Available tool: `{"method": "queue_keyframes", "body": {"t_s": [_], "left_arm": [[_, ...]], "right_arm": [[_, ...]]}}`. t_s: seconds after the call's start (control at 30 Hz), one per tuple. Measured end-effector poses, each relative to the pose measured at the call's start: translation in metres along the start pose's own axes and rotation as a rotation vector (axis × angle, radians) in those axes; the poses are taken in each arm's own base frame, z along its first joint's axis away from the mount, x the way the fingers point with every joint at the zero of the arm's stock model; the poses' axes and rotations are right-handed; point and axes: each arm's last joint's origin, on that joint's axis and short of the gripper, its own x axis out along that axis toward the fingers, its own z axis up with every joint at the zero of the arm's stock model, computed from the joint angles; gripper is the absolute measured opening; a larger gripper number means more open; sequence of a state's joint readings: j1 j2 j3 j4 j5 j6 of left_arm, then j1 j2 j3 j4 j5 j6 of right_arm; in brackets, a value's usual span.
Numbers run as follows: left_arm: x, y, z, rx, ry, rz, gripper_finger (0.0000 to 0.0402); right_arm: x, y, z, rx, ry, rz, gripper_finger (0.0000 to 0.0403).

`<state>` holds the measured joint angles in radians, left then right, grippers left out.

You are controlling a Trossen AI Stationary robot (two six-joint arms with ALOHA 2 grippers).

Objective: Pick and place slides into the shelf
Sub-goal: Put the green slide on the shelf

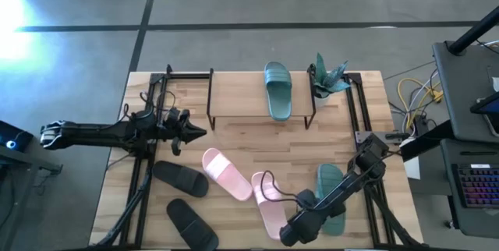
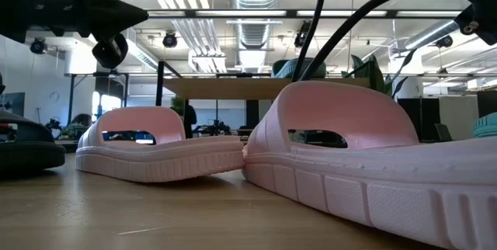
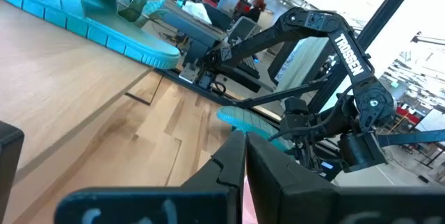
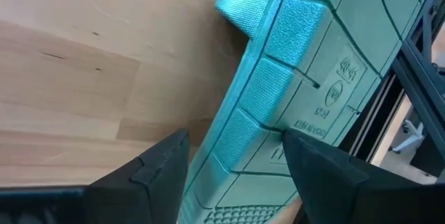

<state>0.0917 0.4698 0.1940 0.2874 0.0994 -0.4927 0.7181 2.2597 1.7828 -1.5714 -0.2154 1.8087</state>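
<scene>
The shelf (image 1: 242, 99) stands at the table's far side, with one teal-green slide (image 1: 277, 90) lying on its board. A second teal-green slide (image 1: 333, 195) is at the near right under my right arm. My right gripper (image 4: 235, 156) is part open, gripping it. Two pale pink slides (image 1: 226, 173) (image 1: 269, 203) lie soles down at the near middle, and two black slides (image 1: 179, 178) (image 1: 191, 224) at the near left. My left gripper (image 3: 243, 172) is shut and empty, hovering by the shelf's left end. My right gripper pinches the teal-green slide across its thickness at one long side edge (image 4: 268, 123). One finger (image 4: 316, 165) lies on the ribbed sole and the other (image 4: 160, 165) on the footbed side. The slide is tilted, sole toward the wrist camera. Whether any part still rests on the table I cannot tell.
A small potted plant (image 1: 327, 78) stands just right of the shelf. Black frame rails (image 1: 140, 181) run along the table's left and right sides. Bare board (image 1: 234, 95) shows left of the slide on the shelf. A desk with cables and a keyboard (image 1: 475, 181) lies beyond the right edge.
</scene>
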Motion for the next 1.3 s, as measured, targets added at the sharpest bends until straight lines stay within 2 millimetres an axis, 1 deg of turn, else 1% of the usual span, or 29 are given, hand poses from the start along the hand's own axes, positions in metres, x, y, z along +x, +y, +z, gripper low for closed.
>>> {"method": "queue_keyframes", "body": {"t_s": [0.13, 0.27, 0.4, 0.53, 0.7, 0.83, 0.93, 1.07, 1.17, 1.3], "left_arm": [[0.0, 0.0, 0.0, 0.0, 0.0, 0.0, 0.0], [0.002, 0.001, -0.001, -0.002, 0.011, 0.006, 0.0], [0.005, 0.001, -0.001, 0.0, 0.003, 0.001, 0.0], [0.009, -0.001, 0.003, 0.004, -0.042, -0.023, 0.0], [0.016, 0.0, 0.004, 0.005, -0.052, -0.029, 0.0], [0.021, 0.001, 0.002, 0.003, -0.032, -0.019, 0.0], [0.024, 0.002, 0.001, 0.001, -0.013, -0.015, 0.0], [0.026, 0.002, 0.0, 0.0, 0.002, -0.02, 0.0], [0.026, 0.003, -0.001, -0.001, 0.009, -0.02, 0.0], [0.026, 0.003, -0.002, 0.0, 0.011, -0.019, 0.0]], "right_arm": [[0.001, 0.0, 0.0, -0.005, 0.0, -0.002, 0.0213], [0.0, -0.001, 0.0, -0.041, 0.014, -0.004, 0.021], [-0.005, -0.005, 0.0, -0.09, 0.025, 0.011, 0.021], [-0.01, -0.018, 0.002, -0.066, 0.029, 0.022, 0.021], [-0.014, -0.044, 0.007, 0.043, 0.025, 0.029, 0.021], [-0.003, -0.063, 0.012, 0.1, 0.018, -0.021, 0.021], [0.005, -0.072, 0.016, 0.104, 0.024, -0.048, 0.021], [0.011, -0.08, 0.019, 0.08, 0.025, -0.071, 0.021], [0.009, -0.083, 0.02, 0.044, 0.026, -0.063, 0.021], [0.002, -0.083, 0.017, -0.015, -0.002, -0.026, 0.021]]}}
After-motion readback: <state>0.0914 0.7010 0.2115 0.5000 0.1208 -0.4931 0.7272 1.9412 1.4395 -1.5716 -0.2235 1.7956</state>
